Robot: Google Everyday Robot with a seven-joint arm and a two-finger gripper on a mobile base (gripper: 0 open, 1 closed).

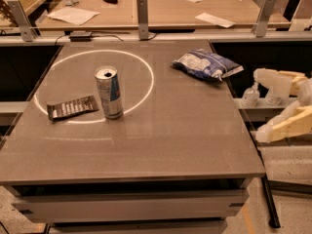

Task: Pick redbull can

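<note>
The redbull can (pixel 108 92) stands upright on the grey table (pixel 170 130), left of the middle, on the lower rim of a bright ring of light. It is slim, silver and blue, with a silver top. My gripper (pixel 257 105) is off the table's right edge, well to the right of the can and well above table height. Its two cream fingers (pixel 278 78) point left, are spread wide apart and hold nothing.
A flat dark brown foil wrapper (pixel 72 107) lies just left of the can. A blue-and-white snack bag (pixel 204 64) lies at the table's back right. A second desk (pixel 161 9) with papers and upright posts stands behind. A small bottle (pixel 250 95) stands on a ledge by the gripper.
</note>
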